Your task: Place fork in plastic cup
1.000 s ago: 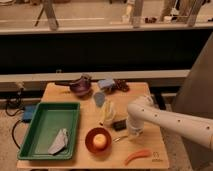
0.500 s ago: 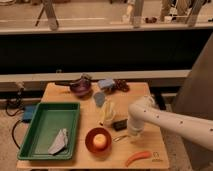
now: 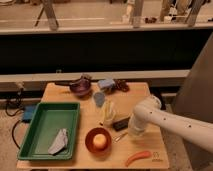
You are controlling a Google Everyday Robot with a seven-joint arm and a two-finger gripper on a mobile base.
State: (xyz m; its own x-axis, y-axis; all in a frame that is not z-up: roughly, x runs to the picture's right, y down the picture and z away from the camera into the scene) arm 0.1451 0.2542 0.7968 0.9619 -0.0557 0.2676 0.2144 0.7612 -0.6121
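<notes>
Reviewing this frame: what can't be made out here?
Camera view:
- Fork: too small to tell which end is tines.
- Pale thing in green tray: too blurred to identify.

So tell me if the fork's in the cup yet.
Out: the fork lies flat on the table by the red bowl, the gripper close beside it.
</notes>
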